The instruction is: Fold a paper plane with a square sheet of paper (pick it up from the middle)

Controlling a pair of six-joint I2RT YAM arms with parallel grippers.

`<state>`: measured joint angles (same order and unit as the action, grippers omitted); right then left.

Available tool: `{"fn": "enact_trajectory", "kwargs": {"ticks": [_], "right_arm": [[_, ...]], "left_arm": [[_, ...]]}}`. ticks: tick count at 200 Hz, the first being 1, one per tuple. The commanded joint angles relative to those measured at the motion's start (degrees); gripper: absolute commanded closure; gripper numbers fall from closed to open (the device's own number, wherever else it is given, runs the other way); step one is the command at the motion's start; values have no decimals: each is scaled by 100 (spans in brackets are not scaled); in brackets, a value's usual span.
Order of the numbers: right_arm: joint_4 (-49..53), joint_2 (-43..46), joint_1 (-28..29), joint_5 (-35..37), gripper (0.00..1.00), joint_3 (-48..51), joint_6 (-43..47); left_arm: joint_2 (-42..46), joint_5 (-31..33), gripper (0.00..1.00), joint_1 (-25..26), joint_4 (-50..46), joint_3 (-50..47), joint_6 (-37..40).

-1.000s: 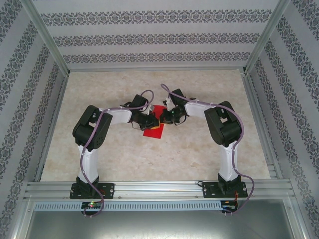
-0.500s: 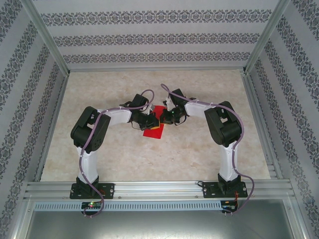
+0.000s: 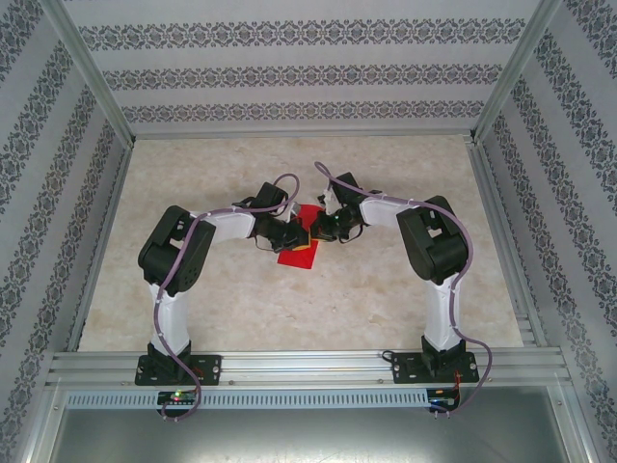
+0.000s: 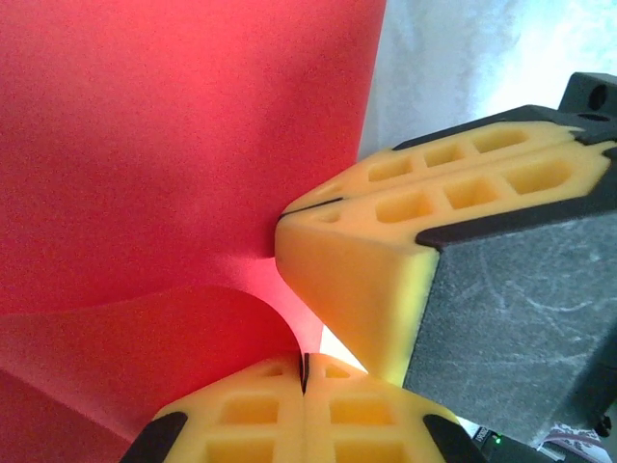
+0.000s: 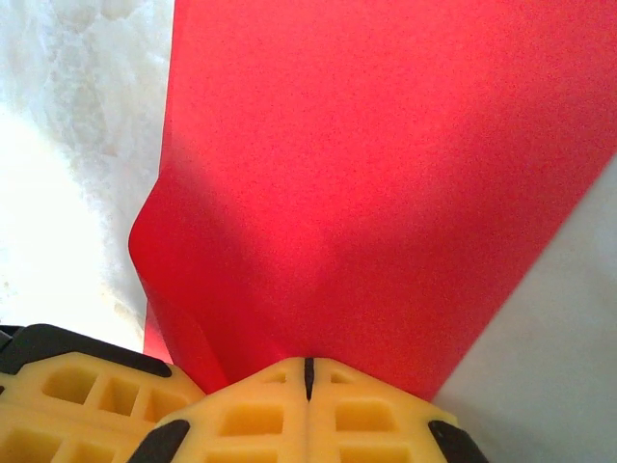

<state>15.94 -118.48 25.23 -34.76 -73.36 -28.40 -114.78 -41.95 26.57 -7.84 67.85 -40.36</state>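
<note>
**Desk:** What does the paper (image 3: 298, 254) look like?

**Photographer:** Bright red, plain and thin. From above it is a small red patch on the pale marbled table (image 3: 386, 299). Its near edge is clear to see, and its middle is covered by the two wrists.

**Desk:** And close up?

**Photographer:** In the left wrist view it bows. One face rises broad and smooth, while a lower flap curls round towards the yellow pads. In the right wrist view it fans away from the fingers, with a corner on its left edge rounded over.

**Desk:** Where does it sit against the grippers?

**Photographer:** Between them. The left gripper (image 4: 304, 378) has its pads pressed together, and the curled edge runs into their seam. The right gripper (image 5: 308, 374) is closed too, with the red sheet coming out of its seam.

**Desk:** So both hold it?

**Photographer:** Both pinch the paper. They meet almost tip to tip from left and right, near the table's centre.
</note>
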Motion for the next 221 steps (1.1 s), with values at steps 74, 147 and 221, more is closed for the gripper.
{"fn": "enact_trajectory", "kwargs": {"ticks": [74, 147, 221], "right_arm": [[220, 500, -139, 355, 93, 17, -206], [549, 119, -194, 659, 94, -395, 10], [681, -236, -152, 673, 96, -530, 144]], "left_arm": [[-183, -190, 95, 143, 266, -149, 145], [-133, -182, 95, 139, 222, -79, 145], [-126, 50, 95, 127, 346, -36, -18]]}}
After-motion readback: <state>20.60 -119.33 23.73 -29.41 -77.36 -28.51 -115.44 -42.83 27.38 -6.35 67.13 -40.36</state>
